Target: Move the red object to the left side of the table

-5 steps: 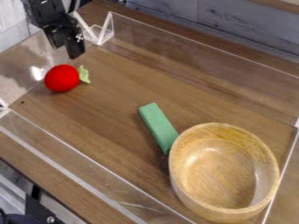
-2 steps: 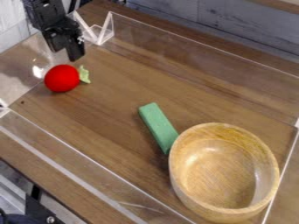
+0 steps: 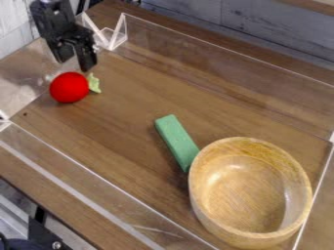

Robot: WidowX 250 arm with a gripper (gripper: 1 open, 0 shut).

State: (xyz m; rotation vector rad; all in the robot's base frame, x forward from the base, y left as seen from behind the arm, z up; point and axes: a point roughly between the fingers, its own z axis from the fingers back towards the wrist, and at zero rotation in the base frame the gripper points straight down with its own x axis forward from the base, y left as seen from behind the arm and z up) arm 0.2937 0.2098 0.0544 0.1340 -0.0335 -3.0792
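Can see a brown wood-grain tabletop (image 3: 248, 90), edged with low clear walls. Near right, find a pale wooden bowl (image 3: 249, 191), much wider than the toy and no part of the job. Just beside, can pick out a green block (image 3: 175, 142), also to be left alone.

At the far left, find the dark jaws (image 3: 81, 65), standing apart, with nothing clamped between, close over the far side of the red object (image 3: 69, 88). Cannot tell whether touching or only very near.

Rests on the tabletop, towards the left edge, well apart from bowl and block. Looks like a round toy fruit, probably light and hollow or foam-filled, with a smooth skin. Should neither break nor need a hard squeeze. Might roll or squirt away if pinched off-centre (round things being what they are). Best to take hold across the widest part, low enough to pass the middle, with even pressure from opposite sides. Would keep clear of the little green leaf tip (image 3: 94, 85) on the right side, likely too thin and floppy to lift by.

Can read no brand, label or writing anywhere, on toy, block or bowl.
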